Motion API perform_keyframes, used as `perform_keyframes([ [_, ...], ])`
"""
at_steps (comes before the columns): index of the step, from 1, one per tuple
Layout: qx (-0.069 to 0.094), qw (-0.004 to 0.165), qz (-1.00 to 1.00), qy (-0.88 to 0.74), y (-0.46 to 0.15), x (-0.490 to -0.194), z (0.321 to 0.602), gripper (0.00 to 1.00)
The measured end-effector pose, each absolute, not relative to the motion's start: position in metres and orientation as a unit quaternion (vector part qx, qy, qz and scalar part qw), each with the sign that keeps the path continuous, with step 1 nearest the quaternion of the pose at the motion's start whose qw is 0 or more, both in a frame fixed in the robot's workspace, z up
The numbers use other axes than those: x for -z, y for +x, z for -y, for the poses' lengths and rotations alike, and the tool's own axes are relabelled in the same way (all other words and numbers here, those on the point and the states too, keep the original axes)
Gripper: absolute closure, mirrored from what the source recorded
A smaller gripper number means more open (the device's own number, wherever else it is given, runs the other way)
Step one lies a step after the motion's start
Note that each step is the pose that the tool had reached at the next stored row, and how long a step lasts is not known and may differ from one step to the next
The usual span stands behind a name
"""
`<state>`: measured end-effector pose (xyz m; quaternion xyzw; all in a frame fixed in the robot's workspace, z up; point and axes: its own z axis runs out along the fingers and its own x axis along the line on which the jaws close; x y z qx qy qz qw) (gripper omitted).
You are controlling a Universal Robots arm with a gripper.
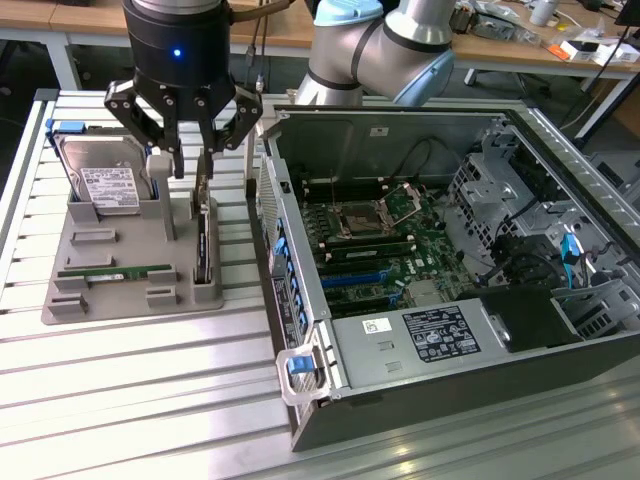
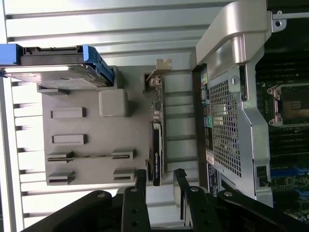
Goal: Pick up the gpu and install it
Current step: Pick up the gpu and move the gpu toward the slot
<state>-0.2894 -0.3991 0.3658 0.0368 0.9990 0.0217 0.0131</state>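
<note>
Standing edge-up in the holder tray (image 1: 100,290), gpu (image 1: 203,240) looked stiff, light, fragile; your open gripper (image 1: 190,160) hung over it; top edge seemed the best hold.

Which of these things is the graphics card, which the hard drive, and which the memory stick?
gpu (image 1: 203,245), exterior view, black edge of the upright card.
hard drive (image 1: 106,186), exterior view, its white label.
memory stick (image 1: 115,271), exterior view, middle of the green strip.

We see slatted metal table (image 1: 150,400). Directly on it: grey parts tray (image 1: 130,250); open computer case (image 1: 450,400) just beside, at tray's 3 o'clock in exterior view.
</note>
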Motion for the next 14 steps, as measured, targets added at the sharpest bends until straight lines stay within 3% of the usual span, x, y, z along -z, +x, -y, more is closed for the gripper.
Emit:
perform_keyframes([
  [14,-0.022,0.013,-0.999,0.037,-0.2894,-0.3559,0.3991,0.64],
])
